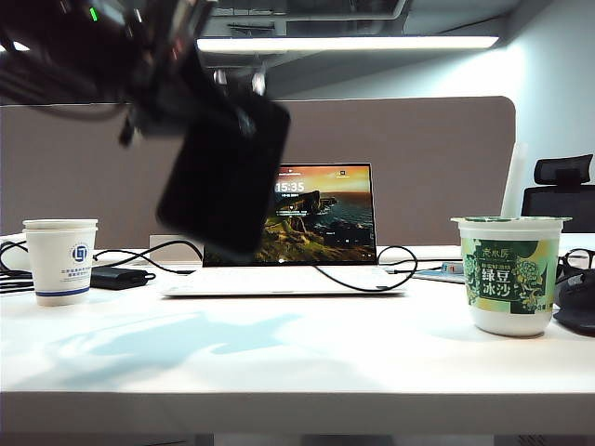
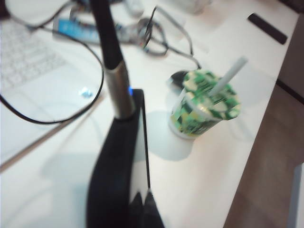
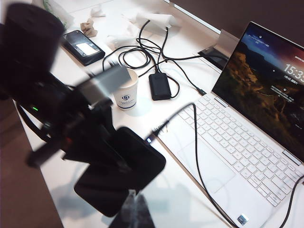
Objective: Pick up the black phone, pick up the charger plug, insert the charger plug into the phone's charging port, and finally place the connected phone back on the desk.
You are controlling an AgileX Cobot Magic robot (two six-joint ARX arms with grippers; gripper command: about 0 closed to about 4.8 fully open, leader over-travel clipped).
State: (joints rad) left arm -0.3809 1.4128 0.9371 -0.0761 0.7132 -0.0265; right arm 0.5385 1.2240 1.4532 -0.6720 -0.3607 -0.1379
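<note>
Above the desk (image 1: 279, 344), left of centre in the exterior view: the black phone (image 1: 223, 181) hangs in the air, tilted, well clear of the white top. It is not set down yet.

- Open laptop (image 1: 325, 214) stands at the back with its screen lit. Its keyboard lies behind the working area, so the phone can come down in front of it.
- Left gripper (image 2: 142, 209) is clenched on the phone's flat faces near one end. That leaves the opposite short edge free, which is probably why it grasps there: the port end must stay reachable.
- Right gripper (image 3: 135, 211) is well above the phone, low in its own view and blurred. Its jaws are closed on nothing I can make out, and it does not have the cable.
- Green drink cup (image 1: 511, 274) is on the right and the paper cup (image 1: 60, 260) on the left. Both stand upright on the desk, well apart from the phone.
- Charger plug (image 2: 118, 92): the silver sleeve stands end-on against the phone's free short edge, with a small blue light at the joint. It looks seated in the phone's charging port. The slot itself is hidden by the plug.
- Thin black cable (image 2: 57, 118) trails from the plug in a slack loop over the laptop.

Judgement: insertion looks done, and lowering the phone remains. The slack cable should let it come down without tugging the plug.
</note>
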